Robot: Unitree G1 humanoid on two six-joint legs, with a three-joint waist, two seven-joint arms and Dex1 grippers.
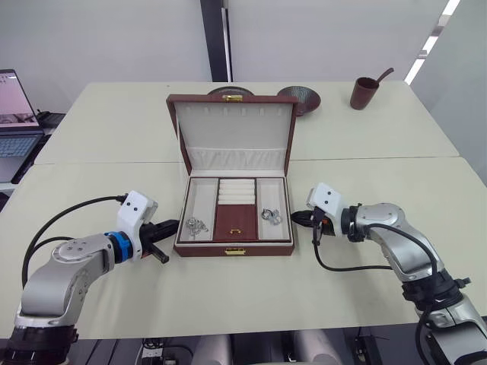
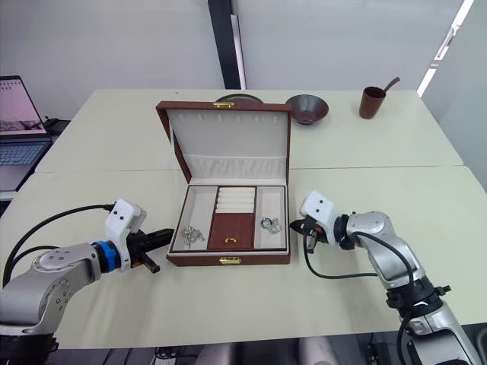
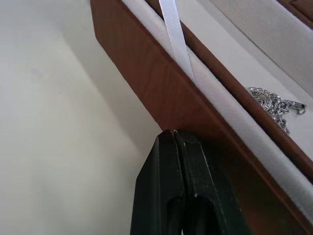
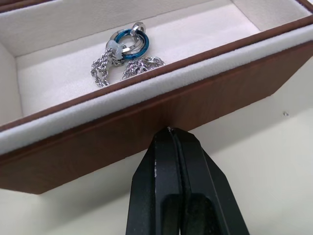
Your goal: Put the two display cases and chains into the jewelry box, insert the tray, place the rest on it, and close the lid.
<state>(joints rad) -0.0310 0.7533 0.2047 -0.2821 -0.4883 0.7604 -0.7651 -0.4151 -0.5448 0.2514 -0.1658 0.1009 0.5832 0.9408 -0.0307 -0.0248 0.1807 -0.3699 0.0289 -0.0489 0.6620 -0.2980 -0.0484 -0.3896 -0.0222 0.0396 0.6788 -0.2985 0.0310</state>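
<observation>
The jewelry box stands open mid-table, its lid upright behind it. The tray sits inside the box. A clump of silvery trinkets lies in the tray's left compartment, and a silvery pair with a dark blue ring lies in its right one. The display cases are hidden. My left gripper is shut and empty, its tip against the box's left wall. At the box's right wall, my right gripper is also shut and empty.
A laptop sits at the far left. One dark bowl stands behind the lid at its right, and another bowl peeks over its top. A brown cup with a spoon is at the back right. A white ribbon links lid and box.
</observation>
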